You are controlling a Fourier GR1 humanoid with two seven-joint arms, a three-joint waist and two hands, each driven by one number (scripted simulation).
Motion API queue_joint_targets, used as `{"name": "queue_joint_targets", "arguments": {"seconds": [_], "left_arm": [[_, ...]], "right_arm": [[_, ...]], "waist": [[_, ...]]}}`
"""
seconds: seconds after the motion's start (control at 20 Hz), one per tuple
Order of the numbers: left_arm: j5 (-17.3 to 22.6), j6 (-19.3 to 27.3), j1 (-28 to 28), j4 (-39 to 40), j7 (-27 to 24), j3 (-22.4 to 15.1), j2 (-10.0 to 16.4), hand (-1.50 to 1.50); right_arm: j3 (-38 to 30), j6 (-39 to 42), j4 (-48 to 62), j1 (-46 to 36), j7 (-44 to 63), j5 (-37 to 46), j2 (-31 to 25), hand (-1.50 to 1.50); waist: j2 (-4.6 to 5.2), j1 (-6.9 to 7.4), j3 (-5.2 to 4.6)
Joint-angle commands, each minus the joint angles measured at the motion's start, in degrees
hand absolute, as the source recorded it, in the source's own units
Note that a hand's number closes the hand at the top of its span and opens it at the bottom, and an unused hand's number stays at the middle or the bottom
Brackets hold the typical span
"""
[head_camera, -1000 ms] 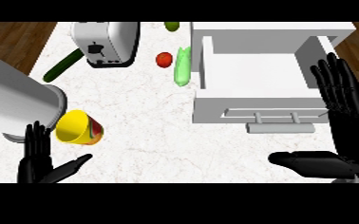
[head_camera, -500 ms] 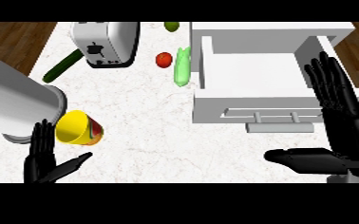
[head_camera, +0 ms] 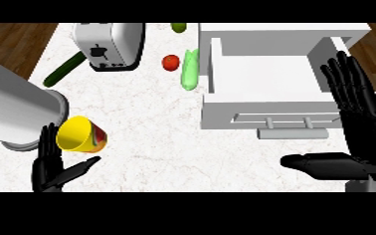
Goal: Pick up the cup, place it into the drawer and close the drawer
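**Counter holding: one cup, one open drawer, sundry items**

Item 1. Cup (head_camera: 81, 135), yellow, with a red and green patch on its side; no writing on it could be read. It stood on the white marbled counter (head_camera: 161, 139), well apart from the drawer and to its lower left. Its mouth showed only a yellow inside.

Item 2. Drawer (head_camera: 272, 79), white, pulled open, with its pale floor in view. A bar handle (head_camera: 290, 124) ran along its front wall.

Item 3. Left hand (head_camera: 53, 167), black, at the far lower left of the drawer. Its fingers were straight and upright, its thumb was splayed sideways, and it grasped nothing. It was just beside the cup; contact could not be told.

Item 4. Right hand (head_camera: 354, 109), black, over the drawer's right wall. Its fingers were straight and slightly fanned, its thumb reached out below the drawer's front, and it grasped nothing.

Item 5. Toaster (head_camera: 110, 45), white. It had dark controls on its end, and no brand was legible. It stood far left of the drawer.

Item 6. Produce. A pale green vegetable (head_camera: 189, 69) lay just beside the drawer's left wall. A tomato (head_camera: 170, 62) sat left of that wall, and a cucumber (head_camera: 64, 69) further left. A small green piece (head_camera: 178, 27) lay near the drawer's upper left corner.
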Motion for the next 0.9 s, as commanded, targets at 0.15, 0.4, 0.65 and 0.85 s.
{"name": "queue_joint_targets", "arguments": {"seconds": [0.15, 0.4, 0.65, 0.85], "left_arm": [[0.61, -3.46, -3.34, 5.66, -2.74, 0.63, 3.17, -1.50], [1.56, -5.55, -5.29, 5.58, -3.48, 1.10, 1.29, -1.50], [1.31, -9.20, -6.82, 4.42, -2.91, 0.12, 1.01, -1.50], [1.13, -12.28, -5.49, 3.12, -5.41, -0.76, -1.10, -1.50]], "right_arm": [[-0.48, 0.15, -5.35, 0.81, 5.08, -1.45, -0.42, -1.50], [-0.06, 0.93, 1.64, 0.26, -1.21, -0.39, 0.24, -1.50], [1.34, -0.27, 3.66, -0.24, -2.77, 1.53, 1.80, -1.50], [0.81, 0.42, 3.00, 0.83, -3.65, 0.95, 1.35, -1.50]], "waist": [[0.09, -0.22, -0.09], [0.33, -0.49, -0.16], [0.39, -0.31, -0.14], [0.23, -0.36, -0.12]]}}
